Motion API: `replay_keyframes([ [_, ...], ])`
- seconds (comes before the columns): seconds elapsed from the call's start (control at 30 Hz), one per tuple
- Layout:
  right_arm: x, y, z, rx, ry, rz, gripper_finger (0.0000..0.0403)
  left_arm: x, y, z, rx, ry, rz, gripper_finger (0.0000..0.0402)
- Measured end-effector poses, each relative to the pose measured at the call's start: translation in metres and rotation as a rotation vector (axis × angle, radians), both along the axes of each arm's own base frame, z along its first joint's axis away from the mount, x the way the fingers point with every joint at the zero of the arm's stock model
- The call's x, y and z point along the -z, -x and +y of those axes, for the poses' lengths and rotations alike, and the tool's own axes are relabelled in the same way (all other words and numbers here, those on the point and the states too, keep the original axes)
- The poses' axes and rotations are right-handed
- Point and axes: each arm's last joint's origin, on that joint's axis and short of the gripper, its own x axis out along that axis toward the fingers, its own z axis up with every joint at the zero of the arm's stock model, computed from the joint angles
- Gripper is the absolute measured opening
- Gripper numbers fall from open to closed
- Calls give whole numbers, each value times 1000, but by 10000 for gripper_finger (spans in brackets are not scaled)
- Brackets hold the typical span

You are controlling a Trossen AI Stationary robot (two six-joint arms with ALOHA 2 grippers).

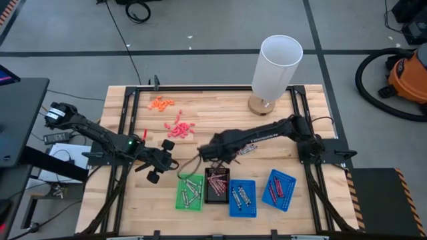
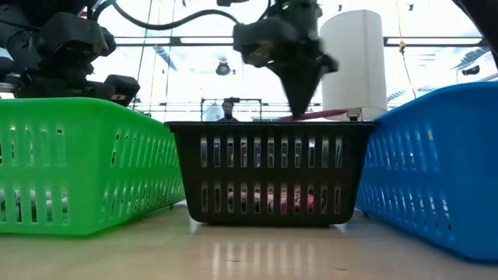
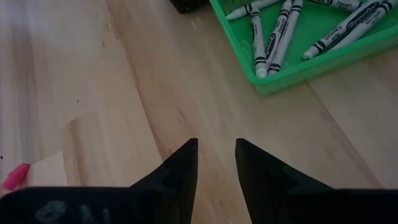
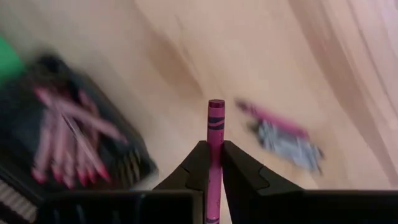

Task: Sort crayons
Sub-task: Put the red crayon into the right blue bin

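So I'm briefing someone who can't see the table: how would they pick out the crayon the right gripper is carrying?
Start at the four trays along the table's near edge and find the black tray, second from the left. The right gripper hangs just behind it, shut on a pinkish-red crayon. It is the only crayon off the table and out of a tray.

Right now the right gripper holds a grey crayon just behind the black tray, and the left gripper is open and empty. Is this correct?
Not quite: the crayon in the right gripper is pinkish-red, not grey, as the right wrist view shows. It is just behind the black tray, and the left gripper is open and empty.

Backlit glare in low view — blurred right wrist view.
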Motion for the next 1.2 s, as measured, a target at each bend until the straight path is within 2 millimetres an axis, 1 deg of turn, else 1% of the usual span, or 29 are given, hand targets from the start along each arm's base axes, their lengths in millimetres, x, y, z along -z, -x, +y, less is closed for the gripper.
replay_keyframes([
  [0.1,-1,13,17,-3,20,94,41,0,0,0,-3,6,1,117],
  [0.23,-2,27,39,25,48,175,41,0,0,0,-7,10,1,117],
  [0.4,-1,37,68,38,-10,193,41,0,0,0,-11,15,-1,117],
  [0.53,1,46,88,75,-36,216,41,0,0,0,-13,17,-3,117],
  [0.67,1,53,103,58,-62,230,41,-1,-1,0,-19,23,-7,117],
  [0.77,0,58,110,8,-61,233,41,-1,-1,0,-19,24,-7,117],
  [0.87,1,72,109,6,-44,261,41,-1,-1,0,-22,28,-6,117],
  [0.97,-1,96,108,30,-20,289,41,-1,-1,0,-23,27,-6,117],
  [1.07,-4,121,107,94,-3,306,41,-1,-1,0,-23,27,-6,117],
  [1.2,-4,152,106,223,-26,310,41,-1,-1,0,-23,27,-7,117],
])
